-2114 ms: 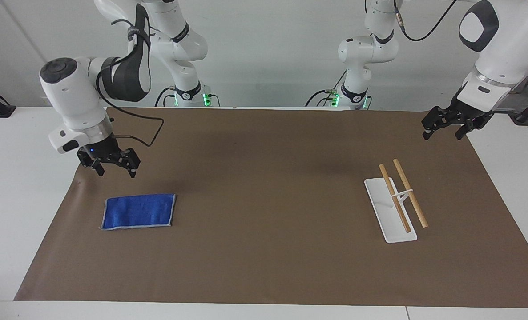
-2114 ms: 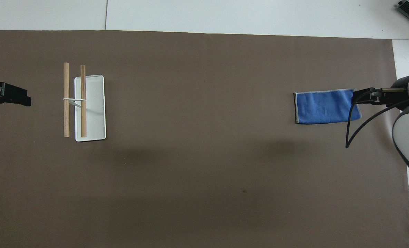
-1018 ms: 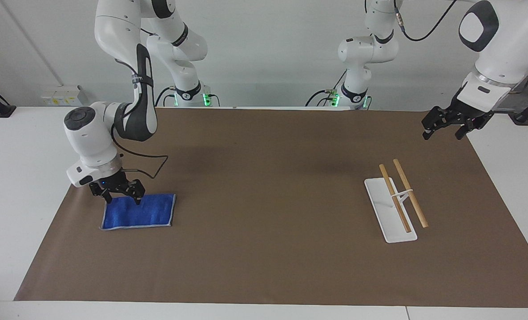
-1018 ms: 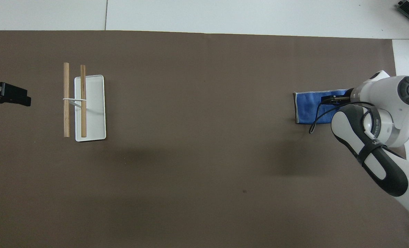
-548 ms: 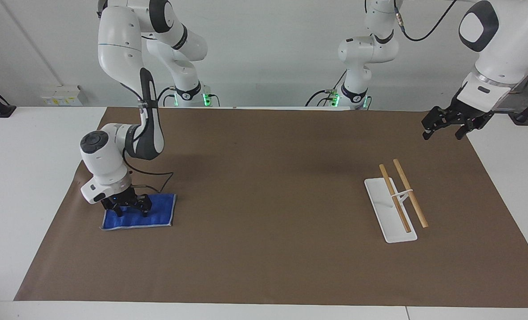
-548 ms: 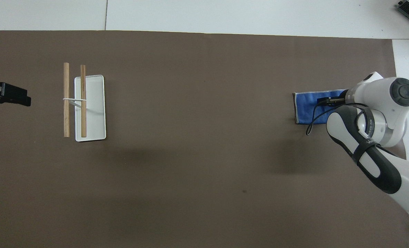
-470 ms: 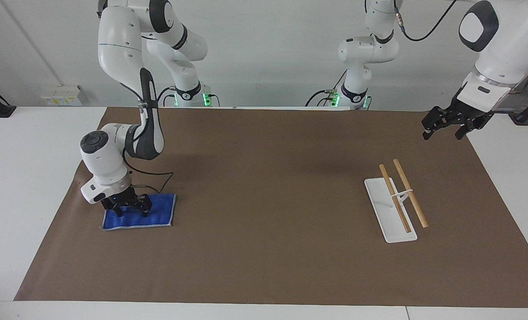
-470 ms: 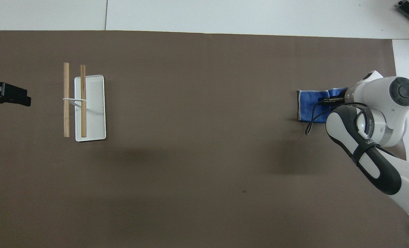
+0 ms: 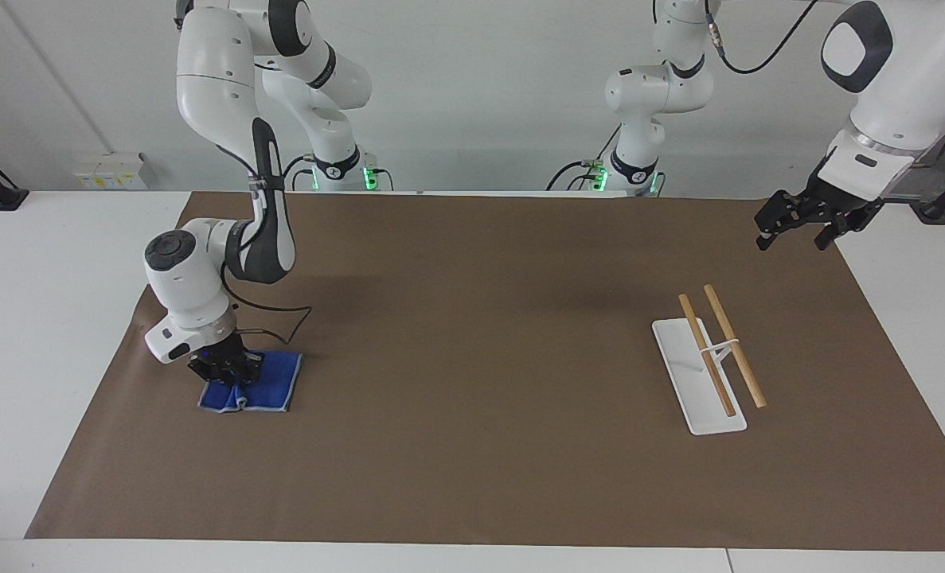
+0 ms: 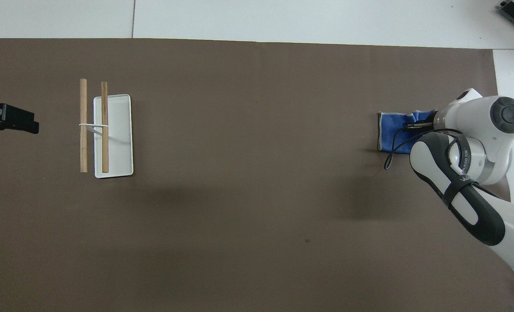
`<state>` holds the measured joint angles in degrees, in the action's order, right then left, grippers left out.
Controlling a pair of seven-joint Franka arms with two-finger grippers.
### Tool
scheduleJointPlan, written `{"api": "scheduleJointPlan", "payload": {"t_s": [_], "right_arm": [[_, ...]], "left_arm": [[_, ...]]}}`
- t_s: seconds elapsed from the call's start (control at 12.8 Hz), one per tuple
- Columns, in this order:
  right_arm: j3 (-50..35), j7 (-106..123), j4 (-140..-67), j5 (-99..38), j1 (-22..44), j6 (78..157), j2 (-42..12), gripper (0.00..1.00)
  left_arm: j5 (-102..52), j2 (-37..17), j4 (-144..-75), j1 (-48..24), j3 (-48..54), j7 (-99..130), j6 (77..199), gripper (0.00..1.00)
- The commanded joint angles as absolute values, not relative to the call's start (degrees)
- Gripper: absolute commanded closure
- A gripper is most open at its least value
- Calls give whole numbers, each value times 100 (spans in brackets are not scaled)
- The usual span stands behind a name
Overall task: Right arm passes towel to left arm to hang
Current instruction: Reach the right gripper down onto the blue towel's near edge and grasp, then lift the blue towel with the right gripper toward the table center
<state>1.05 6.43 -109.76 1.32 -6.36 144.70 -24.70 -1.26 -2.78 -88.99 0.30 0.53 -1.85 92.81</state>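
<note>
Towel (image 9: 261,384) lies bunched on the brown mat (image 9: 472,446) at the right arm's end of the desk (image 9: 34,318), with the right gripper (image 9: 225,374) down on it, fingers clamped on a fold. A shallow pinch could slip on lifting. The rack (image 9: 711,366) stands unused; the left gripper (image 9: 794,223) waits above the mat's edge, fingers apart.

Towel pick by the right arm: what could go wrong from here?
1. The right gripper pinches the towel at a bunched fold on the brown mat; a thin pinch may slip on lifting.
2. Bunched cloth may leave the left gripper no free edge at the handover.
3. A crumpled towel may not drape over the rack, whose wooden rods sit close together.
</note>
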Motion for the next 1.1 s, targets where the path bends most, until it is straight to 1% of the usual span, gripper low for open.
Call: {"api": "scheduleJointPlan", "payload": {"t_s": [0.0,0.23,0.47,0.78,1.02], "right_arm": [[-8,756,-11030,105,-677,14528,-2295,100],[-263,608,-11021,88,-677,14511,-1987,100],[-693,-15,-11013,62,-677,14318,-1583,100],[-1352,-684,-11004,-947,-668,14195,-1266,100],[-1756,-1448,-10820,-1475,-668,13694,-1090,100]], "left_arm": [[-141,-158,-9009,9,9,-193,9246,0],[-141,-158,-9009,9,9,-193,9246,0],[-141,-158,-9009,9,9,-193,9246,0],[-141,-158,-9009,9,9,-193,9246,0],[-141,-158,-9009,9,9,-193,9246,0]]}}
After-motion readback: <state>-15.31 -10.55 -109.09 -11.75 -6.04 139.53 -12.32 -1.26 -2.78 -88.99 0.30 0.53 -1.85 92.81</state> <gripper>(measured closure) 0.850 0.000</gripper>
